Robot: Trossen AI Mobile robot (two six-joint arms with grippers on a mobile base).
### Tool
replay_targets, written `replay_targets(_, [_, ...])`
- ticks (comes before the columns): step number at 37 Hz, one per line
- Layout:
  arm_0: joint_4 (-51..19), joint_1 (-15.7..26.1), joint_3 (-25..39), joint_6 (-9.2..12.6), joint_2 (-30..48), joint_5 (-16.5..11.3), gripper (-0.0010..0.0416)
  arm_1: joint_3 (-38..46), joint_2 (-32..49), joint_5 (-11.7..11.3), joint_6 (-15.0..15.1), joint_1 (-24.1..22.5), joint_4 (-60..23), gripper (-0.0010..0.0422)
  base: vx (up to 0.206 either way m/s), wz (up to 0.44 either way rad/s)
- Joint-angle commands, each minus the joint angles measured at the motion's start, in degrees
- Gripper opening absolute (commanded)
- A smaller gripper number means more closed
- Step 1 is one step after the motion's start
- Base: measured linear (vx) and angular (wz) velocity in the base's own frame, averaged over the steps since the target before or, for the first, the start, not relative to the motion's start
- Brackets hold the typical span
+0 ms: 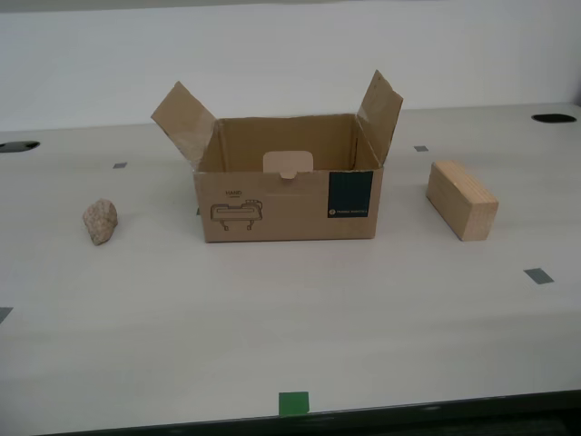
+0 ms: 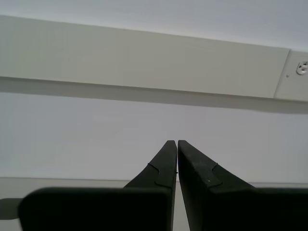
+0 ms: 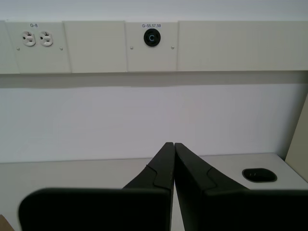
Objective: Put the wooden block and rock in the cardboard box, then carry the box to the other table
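The cardboard box [image 1: 289, 204] sits open mid-bench [image 1: 272, 327], flaps raised, ready for loading. The rock [image 1: 100, 221] lies toward the exterior view's left, the wooden block [image 1: 462, 199] toward its right. The first gripper [image 3: 170, 144] and second gripper [image 2: 173, 141] are closed, empty, facing the wall.

I see a smooth pale tabletop [image 1: 290, 327] carrying three items. The cardboard box [image 1: 287, 205] stands open at centre, flaps raised. The rock [image 1: 100, 221] lies well apart toward the exterior view's left; the wooden block [image 1: 461, 199] lies toward its right. Grey tape squares [image 1: 537, 275] and one green tape square [image 1: 293, 403] mark the surface.
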Motion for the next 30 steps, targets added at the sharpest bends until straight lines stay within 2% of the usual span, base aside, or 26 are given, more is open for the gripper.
replay_targets(1, [0.17,0.0,0.04,1.2,-0.02,0.13,0.0004,0.04,-0.02,0.68,-0.44,0.02,0.33,0.0,0.0,0.0])
replay_targets(5, [0.15,0.0,0.04,1.4,-0.02,0.11,0.0021,0.04,-0.02,0.68,-0.35,0.0,0.33,0.0006,0.0,0.0])
replay_targets(10, [0.11,0.0,0.04,1.42,-0.02,0.13,0.007,0.04,-0.02,0.68,-0.35,0.02,0.33,0.0052,0.0,0.0])
replay_targets(18, [0.11,0.0,0.04,1.4,-0.02,0.13,0.0192,0.04,-0.02,0.68,-0.48,0.0,0.33,0.0173,0.0,0.0])
replay_targets(28, [0.11,0.0,0.04,1.38,-0.02,0.13,0.0402,0.04,-0.02,0.66,-0.81,0.0,0.31,0.0339,0.0,0.0])
replay_targets(29, [0.13,0.0,0.04,1.46,-0.02,0.13,0.0415,0.04,-0.02,0.66,-0.79,0.02,0.31,0.0356,0.0,0.0])
replay_targets(30, [0.11,0.0,0.04,1.92,-0.02,0.11,0.0406,0.04,-0.02,0.66,-0.79,0.0,0.28,0.0373,0.0,0.0])
